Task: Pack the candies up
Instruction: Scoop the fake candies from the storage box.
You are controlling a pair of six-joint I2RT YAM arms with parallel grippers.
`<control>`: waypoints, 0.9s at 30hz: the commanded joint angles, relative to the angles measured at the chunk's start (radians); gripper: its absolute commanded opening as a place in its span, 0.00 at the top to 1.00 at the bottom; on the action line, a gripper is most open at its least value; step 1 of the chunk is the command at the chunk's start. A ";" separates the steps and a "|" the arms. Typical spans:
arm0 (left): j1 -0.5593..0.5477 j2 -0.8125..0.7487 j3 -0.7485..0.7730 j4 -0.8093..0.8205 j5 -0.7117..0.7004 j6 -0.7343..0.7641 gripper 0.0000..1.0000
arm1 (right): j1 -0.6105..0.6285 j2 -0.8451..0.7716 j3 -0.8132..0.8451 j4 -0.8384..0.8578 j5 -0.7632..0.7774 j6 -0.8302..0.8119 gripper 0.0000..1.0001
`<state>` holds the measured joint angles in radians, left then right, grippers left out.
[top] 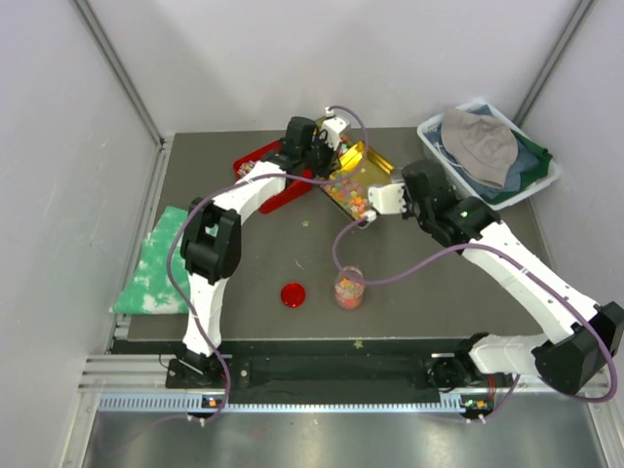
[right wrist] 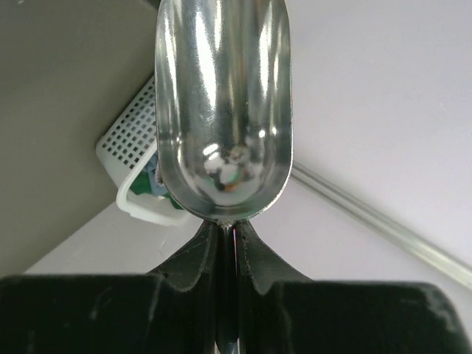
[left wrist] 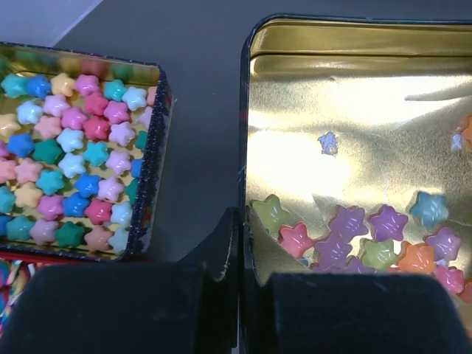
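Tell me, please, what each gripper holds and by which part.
Left gripper: gold tin, by its side wall. Right gripper: metal scoop, by its handle.

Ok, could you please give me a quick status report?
Left gripper shut on gold tin's wall. Right gripper shut on scoop. Candies in tin and jar. Cable loops beside jar.

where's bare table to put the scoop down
Bare mat in front: between the left arm and the lid, and right of the jar up to the right arm. Crowded at the back around the tin and tray.
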<state>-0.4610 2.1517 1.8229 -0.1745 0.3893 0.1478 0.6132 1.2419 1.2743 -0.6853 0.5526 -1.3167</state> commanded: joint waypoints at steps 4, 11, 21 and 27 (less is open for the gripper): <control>-0.034 -0.110 -0.005 0.067 -0.154 0.111 1.00 | 0.048 -0.012 -0.038 0.024 0.050 -0.119 1.00; -0.074 -0.118 -0.007 0.070 -0.248 0.194 1.00 | 0.088 0.027 -0.039 0.023 0.076 -0.141 1.00; -0.134 -0.133 -0.040 0.116 -0.429 0.275 1.00 | 0.099 0.103 -0.093 0.075 0.133 -0.193 1.00; -0.149 -0.138 -0.060 0.158 -0.507 0.303 1.00 | 0.099 0.136 -0.110 0.098 0.170 -0.223 1.00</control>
<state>-0.6006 2.1063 1.7687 -0.1558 -0.0277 0.4217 0.7010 1.3712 1.1702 -0.6552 0.6662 -1.5043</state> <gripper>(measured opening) 0.023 0.082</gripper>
